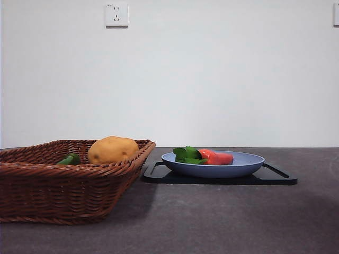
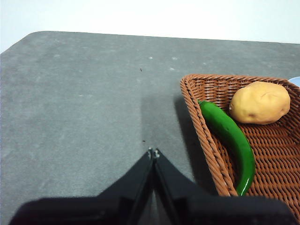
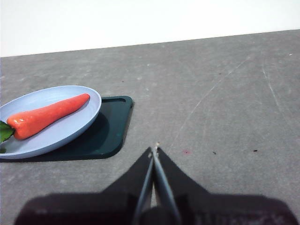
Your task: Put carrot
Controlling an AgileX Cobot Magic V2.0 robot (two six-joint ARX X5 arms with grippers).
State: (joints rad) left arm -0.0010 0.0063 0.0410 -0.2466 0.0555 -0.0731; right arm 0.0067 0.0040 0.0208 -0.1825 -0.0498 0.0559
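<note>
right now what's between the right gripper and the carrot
In the right wrist view, bare table, then the dark tray and blue plate's rim separate the right gripper from the carrot.

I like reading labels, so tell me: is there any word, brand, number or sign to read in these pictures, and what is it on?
Wall socket: a tiny mark at its top left corner, too small to read.
Carrot, blue plate, black tray, basket, potato, green pepper: no text on any.

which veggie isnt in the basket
The carrot: it lies on the blue plate, while the potato and green pepper sit in the wicker basket.
</note>
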